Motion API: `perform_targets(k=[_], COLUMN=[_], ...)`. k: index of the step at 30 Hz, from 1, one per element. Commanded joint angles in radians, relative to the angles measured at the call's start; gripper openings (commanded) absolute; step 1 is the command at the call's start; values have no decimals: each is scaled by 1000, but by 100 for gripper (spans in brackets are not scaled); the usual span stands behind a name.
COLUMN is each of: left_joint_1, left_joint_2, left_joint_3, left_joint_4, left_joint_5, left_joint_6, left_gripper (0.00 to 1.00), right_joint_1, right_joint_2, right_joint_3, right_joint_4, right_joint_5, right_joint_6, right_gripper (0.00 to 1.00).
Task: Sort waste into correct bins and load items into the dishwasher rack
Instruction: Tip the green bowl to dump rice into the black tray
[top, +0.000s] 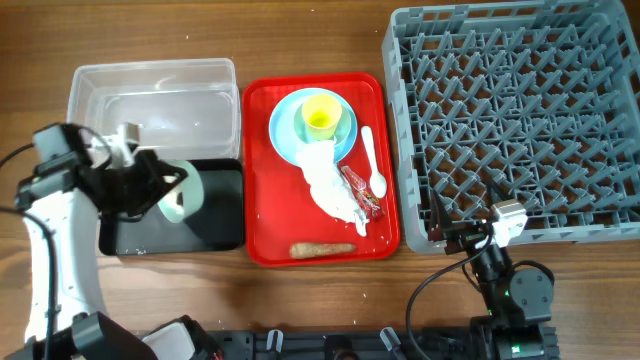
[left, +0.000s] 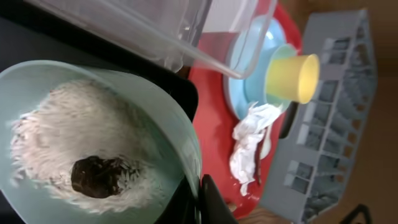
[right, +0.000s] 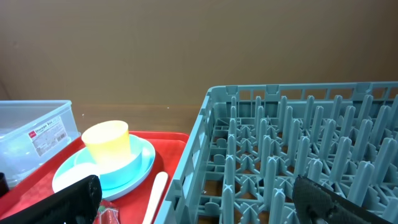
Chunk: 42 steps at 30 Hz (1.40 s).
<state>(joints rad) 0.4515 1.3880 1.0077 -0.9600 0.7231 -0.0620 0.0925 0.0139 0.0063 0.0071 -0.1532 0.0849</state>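
Two arms are working at the worktop, and only one is busy: the left gripper (top: 158, 188) is pinching the rim of the green bowl (left: 163, 124), fingers pressed tight on its wall. It is holding the bowl tipped on its side over the black tray (top: 220, 215) near the worktop's front left corner, just in front of the clear tub (top: 150, 95). Rice (left: 81, 130) is lying heaped against the bowl's lower wall, with a dark food lump (left: 96, 176) sitting in it close to the lip. I cannot tell whether the bowl is touching the tray. To my eye the bowl is looking light, stiff and smooth. A one-sided hold on the rim may be letting it swing, and the rice is looking sticky enough to need a steeper tilt. The right gripper (right: 198, 200) is idling with its fingers spread wide, empty, by the front edge of the grey rack (top: 510, 120) on the worktop's right side. On the red tray (top: 270, 235) in the middle, the yellow cup (top: 320, 117) is standing in a blue bowl on the blue plate (top: 285, 125) at the back. The crumpled tissue (top: 330, 185) is trailing forward from the plate, touching the red wrapper (top: 360, 192). The white spoon (top: 372, 160) is lying along the tray's right edge and the brown stick (top: 320, 248) along its front edge. The tissue is looking soft and weightless, best taken at its bunched top.
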Motion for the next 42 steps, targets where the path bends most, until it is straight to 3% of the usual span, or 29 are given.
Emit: perform_targets(k=[1,9,14,22,30,38,42], left_joint_1=[84,165,169,195,307,313,312], left_joint_2=[-17,-17,-17,-17,-17,-17,-17], left_joint_3=[-40,-121,-121,-121,-121,-121,-121], left_joint_4=[11,93,101,100,67,7,-33], left_joint_5=[139,256,412,447,569,614,732], left_joint_6=[90,108,107,45,48,59,64], left_gripper=[4,4,4,4,4,4,4], right_joint_1=[-1,-1,-1,-1,-1,-1,-1], right_joint_2=[-3,-3,-3,-3,-3,-3,-3], right_joint_3=[-1,-1,-1,-1,-1,-1,-1], right_joint_4=[4,4,4,4,4,4,4], right_joint_5=[-5,-5,-5,-5,-5,-5,-5], right_joint_6=[-4,-4,-5,-4,-4,-4,-4], right_gripper=[100,100,100,100,100,100,100])
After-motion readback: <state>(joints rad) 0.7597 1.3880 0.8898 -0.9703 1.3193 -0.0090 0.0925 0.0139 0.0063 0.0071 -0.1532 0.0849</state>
